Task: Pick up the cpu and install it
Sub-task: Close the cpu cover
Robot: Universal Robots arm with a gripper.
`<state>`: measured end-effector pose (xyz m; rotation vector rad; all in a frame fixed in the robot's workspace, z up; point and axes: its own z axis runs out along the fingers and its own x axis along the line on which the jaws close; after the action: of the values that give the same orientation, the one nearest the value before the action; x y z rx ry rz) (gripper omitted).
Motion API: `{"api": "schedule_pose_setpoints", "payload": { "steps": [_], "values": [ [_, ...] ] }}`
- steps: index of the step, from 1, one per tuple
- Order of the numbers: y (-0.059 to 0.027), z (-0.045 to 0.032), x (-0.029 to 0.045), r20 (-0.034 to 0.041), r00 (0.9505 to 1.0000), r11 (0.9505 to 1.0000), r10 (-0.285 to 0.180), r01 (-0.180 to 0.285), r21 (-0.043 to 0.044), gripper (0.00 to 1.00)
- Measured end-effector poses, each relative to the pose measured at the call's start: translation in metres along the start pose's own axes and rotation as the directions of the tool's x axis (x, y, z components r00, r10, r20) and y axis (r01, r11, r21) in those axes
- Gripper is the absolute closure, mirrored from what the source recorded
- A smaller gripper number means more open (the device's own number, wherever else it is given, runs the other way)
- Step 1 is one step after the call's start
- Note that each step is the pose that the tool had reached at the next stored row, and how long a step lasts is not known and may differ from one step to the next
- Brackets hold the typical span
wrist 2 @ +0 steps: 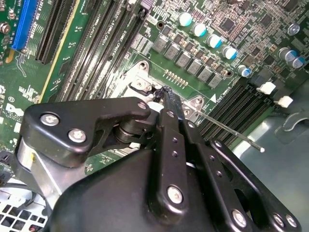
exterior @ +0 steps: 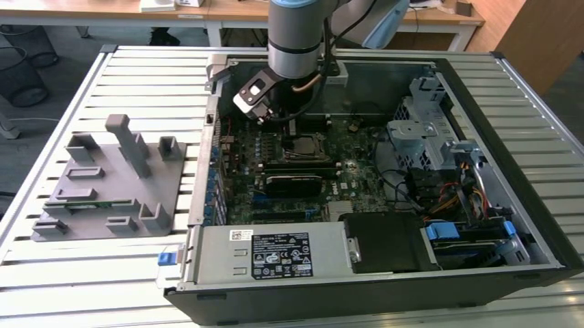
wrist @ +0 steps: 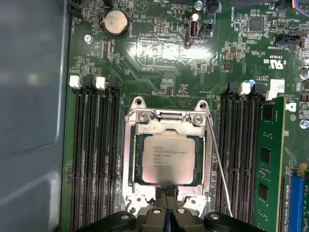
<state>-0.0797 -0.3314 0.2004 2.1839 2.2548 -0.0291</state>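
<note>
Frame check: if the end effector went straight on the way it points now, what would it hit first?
Most likely the cpu seated in the socket frame, at the edge nearest it: the end effector points down there in the first wrist view. Its height above the chip is unclear.

An open computer case [exterior: 365,301] is lying on a slatted table [exterior: 82,287], exposing a green motherboard [exterior: 356,147]. A grey fixture plate [exterior: 160,181] with upright posts is sitting just beside the case, on the exterior view's left. In the first wrist view, 1 green memory module [wrist: 269,164] is standing between black memory slots [wrist: 239,159] and a blue slot [wrist: 295,203].
</note>
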Motion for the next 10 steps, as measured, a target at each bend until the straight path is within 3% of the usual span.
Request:
{"api": "schedule_pose_setpoints", "payload": {
  "steps": [4,8,10],
  "values": [
    [-0.0002,0.0013,0.0000,-0.0024,1.0000,1.0000,0.000,0.000,0.0009,0.89],
    [-0.0001,0.0014,0.0000,-0.0254,0.9997,1.0000,0.000,0.000,0.0011,0.89],
    [-0.0001,0.0015,0.0001,-0.0276,0.9996,1.0000,0.000,0.000,0.0023,0.89]
  ]
}}
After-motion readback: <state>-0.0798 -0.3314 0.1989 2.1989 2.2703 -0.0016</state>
